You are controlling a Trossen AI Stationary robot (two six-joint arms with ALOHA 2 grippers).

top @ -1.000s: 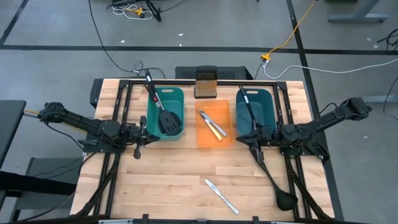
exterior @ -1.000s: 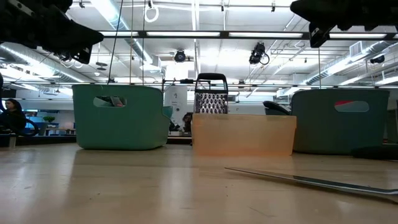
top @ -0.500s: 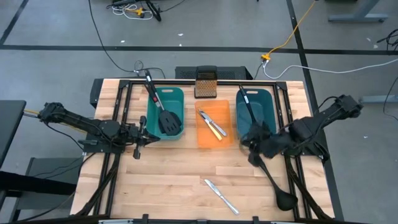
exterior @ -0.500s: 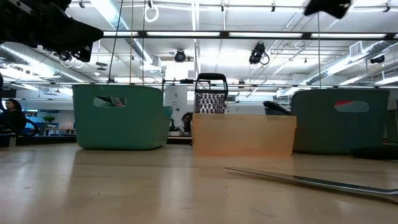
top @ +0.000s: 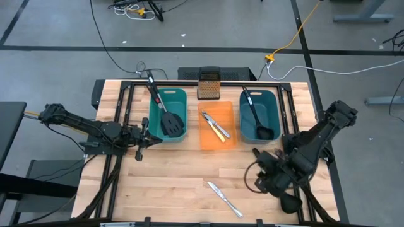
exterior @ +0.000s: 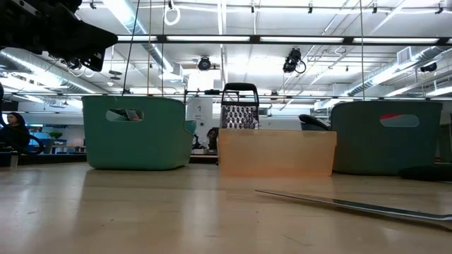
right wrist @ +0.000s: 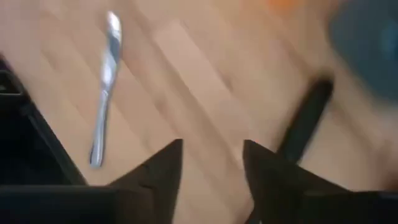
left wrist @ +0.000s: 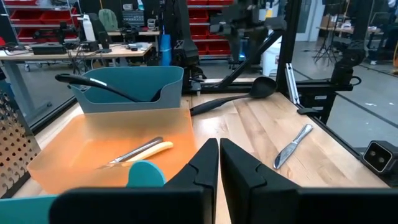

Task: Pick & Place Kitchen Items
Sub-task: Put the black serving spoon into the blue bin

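Observation:
My right gripper (top: 264,180) hangs open over the table's near right part, fingers pointing steeply down (right wrist: 211,158). A black ladle (top: 290,203) lies on the table under it. In the right wrist view the ladle's handle (right wrist: 305,124) lies beside the fingers, not between them. A silver knife (top: 224,198) lies near the front edge. My left gripper (top: 140,140) waits shut and level at the left, beside the teal bin (top: 154,104), which holds black spatulas (top: 172,123). Two knives (top: 216,126), one yellow-handled, lie in the orange bin (top: 205,142), and another ladle (top: 257,123) in the dark teal bin (top: 273,104).
A metal box grater (top: 208,84) stands upright at the far edge behind the bins. Black frame rails (top: 123,113) run along both sides of the table. Bare wood (top: 177,180) spreads between the bins and the near edge.
My right gripper has swung from beside the dark teal bin toward the table's near edge. It has tipped from level to pointing steeply down and now hangs over the ladle on the table. The ladle in the dark teal bin shows fully now.

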